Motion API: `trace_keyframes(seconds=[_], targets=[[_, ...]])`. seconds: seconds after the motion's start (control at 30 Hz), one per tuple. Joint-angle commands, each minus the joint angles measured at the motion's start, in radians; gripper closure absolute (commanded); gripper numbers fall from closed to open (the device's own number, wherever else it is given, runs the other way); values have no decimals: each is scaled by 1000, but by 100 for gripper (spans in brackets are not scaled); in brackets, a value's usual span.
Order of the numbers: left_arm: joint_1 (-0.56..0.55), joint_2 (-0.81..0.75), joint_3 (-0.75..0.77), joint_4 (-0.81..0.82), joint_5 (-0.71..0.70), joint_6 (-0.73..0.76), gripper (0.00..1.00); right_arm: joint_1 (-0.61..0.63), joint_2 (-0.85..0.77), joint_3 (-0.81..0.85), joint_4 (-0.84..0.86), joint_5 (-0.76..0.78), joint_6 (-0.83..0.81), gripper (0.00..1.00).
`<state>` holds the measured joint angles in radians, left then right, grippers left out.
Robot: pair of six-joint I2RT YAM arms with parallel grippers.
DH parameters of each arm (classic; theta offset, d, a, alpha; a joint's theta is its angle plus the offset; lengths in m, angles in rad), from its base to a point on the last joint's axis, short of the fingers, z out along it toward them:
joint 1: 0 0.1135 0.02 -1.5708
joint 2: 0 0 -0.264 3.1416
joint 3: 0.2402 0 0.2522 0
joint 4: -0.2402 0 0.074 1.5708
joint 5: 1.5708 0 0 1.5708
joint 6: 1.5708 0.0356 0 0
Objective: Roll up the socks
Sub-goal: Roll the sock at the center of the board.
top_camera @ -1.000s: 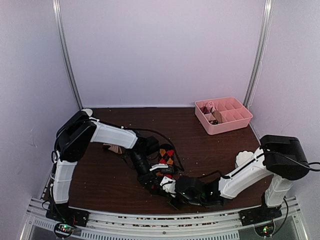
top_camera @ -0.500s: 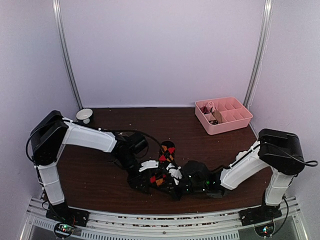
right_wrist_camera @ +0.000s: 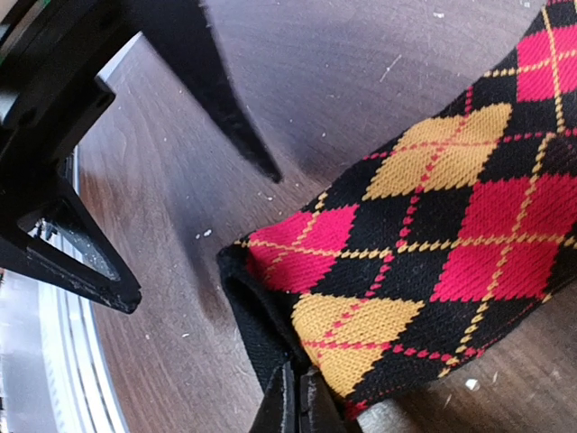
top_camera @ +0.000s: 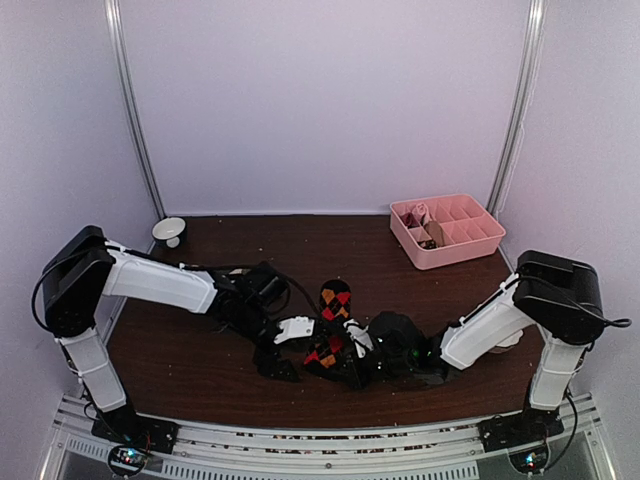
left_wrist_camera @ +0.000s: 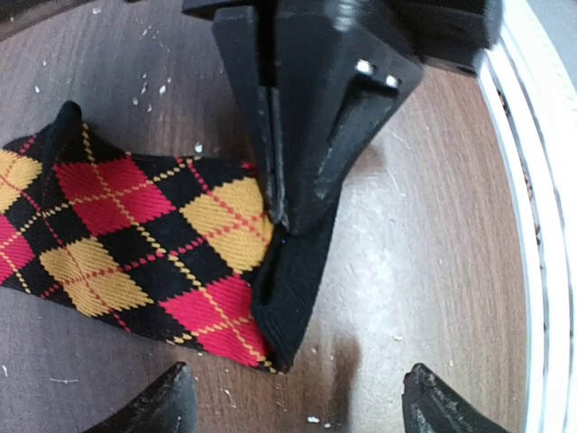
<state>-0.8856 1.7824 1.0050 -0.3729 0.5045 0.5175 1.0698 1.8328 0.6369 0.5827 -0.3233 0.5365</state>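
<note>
The black sock with red and orange argyle diamonds (top_camera: 335, 300) lies on the dark wooden table near the middle front, and the left wrist view (left_wrist_camera: 135, 234) and the right wrist view (right_wrist_camera: 433, 244) show it close up. My right gripper (right_wrist_camera: 298, 406) is shut on the sock's black cuff edge (left_wrist_camera: 293, 271), lifting that corner a little; from above the right gripper (top_camera: 342, 362) sits low at the sock's near end. My left gripper (left_wrist_camera: 297, 417) is open, its fingertips (left_wrist_camera: 167, 406) spread just short of the cuff with nothing between them. From above, the left gripper (top_camera: 292, 350) is left of the sock.
A pink divided tray (top_camera: 470, 245) with small items stands at the back right. A white bowl (top_camera: 168, 232) sits at the back left corner. The metal rail (top_camera: 320, 440) runs along the table's near edge, close in front of both grippers.
My left gripper has opened and moved slightly up and back. The right gripper has stayed shut on the cuff and shifted slightly, drawing the sock with it.
</note>
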Motion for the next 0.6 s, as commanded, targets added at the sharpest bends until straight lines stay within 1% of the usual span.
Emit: trace_keyframes(seconds=[0.0, 0.13, 0.37, 0.47, 0.57], targets=[[-21, -92, -78, 108, -3, 97, 20, -4, 20, -14, -85, -57, 65, 100], [-49, -124, -98, 127, -60, 174, 29, -23, 23, 10, -124, -90, 88, 100], [-104, -129, -114, 182, -175, 284, 45, -42, 26, 49, -108, -153, 140, 100], [-124, -129, -119, 184, -202, 312, 50, -51, 25, 70, -113, -180, 149, 100], [-140, -128, -130, 189, -217, 324, 53, -52, 19, 90, -137, -190, 142, 100]])
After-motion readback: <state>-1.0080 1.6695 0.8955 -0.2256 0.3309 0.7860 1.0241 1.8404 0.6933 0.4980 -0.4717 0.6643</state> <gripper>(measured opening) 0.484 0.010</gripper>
